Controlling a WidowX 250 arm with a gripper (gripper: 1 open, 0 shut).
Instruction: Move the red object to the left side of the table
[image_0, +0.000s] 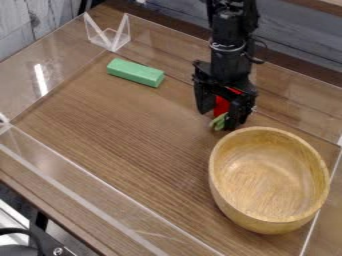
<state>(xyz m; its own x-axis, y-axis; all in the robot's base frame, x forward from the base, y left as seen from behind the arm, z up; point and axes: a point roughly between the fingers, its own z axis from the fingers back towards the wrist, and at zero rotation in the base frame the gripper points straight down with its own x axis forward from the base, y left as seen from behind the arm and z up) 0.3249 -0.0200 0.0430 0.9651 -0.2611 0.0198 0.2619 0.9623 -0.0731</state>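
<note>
The pincer is pointed straight down with its jaws partly closed, low over the desk near the far right edge. The red fruit is seen between the jaws, on the desk, partly hidden; no grip is seen. A wooden bowl stands just beside it, at the near right corner. A green block lies well apart, toward the far left.

Even, soft indoor light falls on the table, brightest toward its far left corner, where the clear acrylic walls catch pale glare. The wooden bowl casts only a faint shadow. The picture is low-resolution and slightly soft.
</note>
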